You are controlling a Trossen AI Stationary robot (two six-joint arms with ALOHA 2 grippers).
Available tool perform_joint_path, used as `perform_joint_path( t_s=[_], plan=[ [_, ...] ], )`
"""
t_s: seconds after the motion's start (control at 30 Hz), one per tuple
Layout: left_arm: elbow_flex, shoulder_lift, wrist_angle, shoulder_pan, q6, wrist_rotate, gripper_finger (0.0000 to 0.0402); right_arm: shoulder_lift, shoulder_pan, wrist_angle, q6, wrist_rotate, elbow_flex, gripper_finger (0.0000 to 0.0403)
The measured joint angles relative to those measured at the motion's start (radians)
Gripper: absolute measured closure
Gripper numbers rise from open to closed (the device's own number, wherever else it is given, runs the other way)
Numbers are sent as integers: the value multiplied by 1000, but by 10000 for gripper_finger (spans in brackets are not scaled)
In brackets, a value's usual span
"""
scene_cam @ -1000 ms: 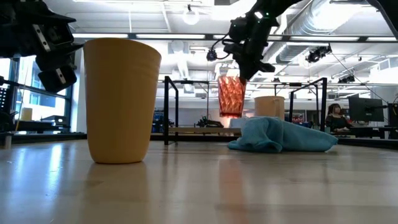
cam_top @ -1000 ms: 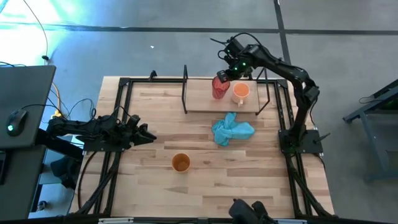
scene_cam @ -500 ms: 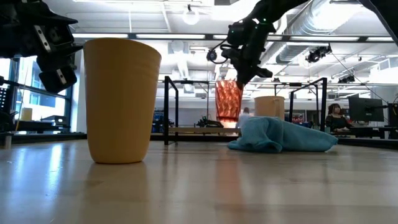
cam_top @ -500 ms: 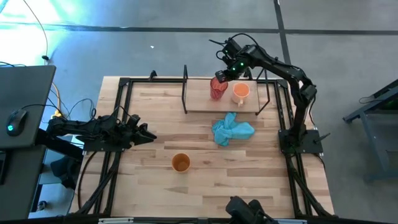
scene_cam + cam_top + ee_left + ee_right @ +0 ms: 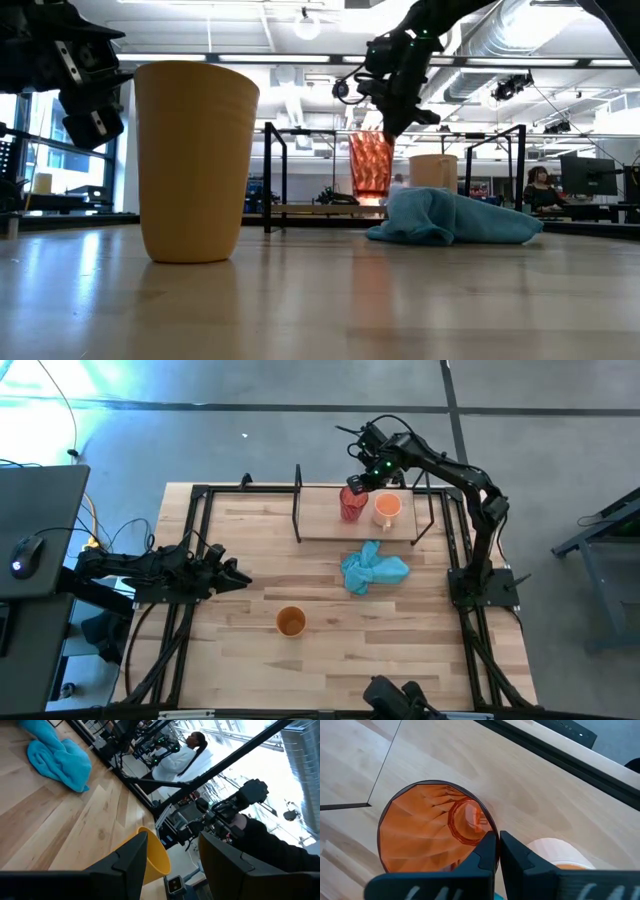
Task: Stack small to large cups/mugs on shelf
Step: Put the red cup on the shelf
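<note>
The red translucent cup (image 5: 350, 506) is upright over the shelf (image 5: 320, 525), close to the pale orange mug (image 5: 387, 508) that stands on the board. My right gripper (image 5: 359, 482) is above the cup and shut on it. In the low view the red cup's base (image 5: 371, 194) is close to the shelf board (image 5: 300, 209); whether it touches, I cannot tell. The amber-orange cup (image 5: 290, 622) stands on the tabletop near the middle. My left gripper (image 5: 243, 578) waits open at the table's left, its fingers pointing toward the amber cup (image 5: 156, 856). My right gripper pinches the red cup's rim (image 5: 493, 831) on the side facing the mug, one finger (image 5: 485, 854) inside the cup and the other (image 5: 516, 854) outside. The fingers come from above, pointing down. The cup hangs upright below them.
A light blue cloth (image 5: 373, 570) lies bunched on the tabletop just in front of the shelf. Black frame posts (image 5: 297, 500) stand at the shelf's ends. The mug (image 5: 552, 851) is right beside the held cup. A person (image 5: 180, 755) sits in the room beyond the table.
My right gripper has moved down, still shut on the red cup. The cup has come lower toward the shelf board and stayed upright.
</note>
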Motion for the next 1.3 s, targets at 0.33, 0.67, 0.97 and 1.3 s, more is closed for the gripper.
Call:
perform_joint_path(
  t_s=[0.33, 0.67, 0.97, 1.3],
  plan=[
    [0, 0, 0, 0, 0, 0, 236, 0, 0, -1, 0, 5, 0, 403],
    [0, 0, 0, 0, 0, 0, 236, 13, 0, -15, 0, 12, 0, 403],
    [0, 0, 0, 0, 0, 0, 236, 16, 8, -14, 0, 14, 0, 403],
    [0, 0, -1, 0, 0, 0, 236, 37, 23, 6, -12, 14, 0, 403]
  ],
)
